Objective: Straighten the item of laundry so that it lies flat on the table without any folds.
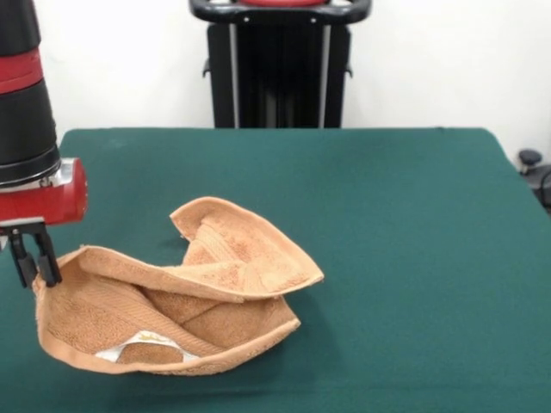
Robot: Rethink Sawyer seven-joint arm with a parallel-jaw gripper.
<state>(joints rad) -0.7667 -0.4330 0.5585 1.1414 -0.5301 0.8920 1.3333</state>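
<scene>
The item of laundry, an orange-tan terry towel, lies crumpled on the green table at the front left. It is folded over itself, with a flap raised across the middle and a pocket open toward the front. A white label peeks out at its front edge. My gripper hangs at the far left, its two dark fingers close together on the towel's left corner, which is held up off the table.
The black pedestal stands behind the table's far edge. A small dark object sits beyond the table's right edge. Green tabletop stretches to the right of the towel and behind it.
</scene>
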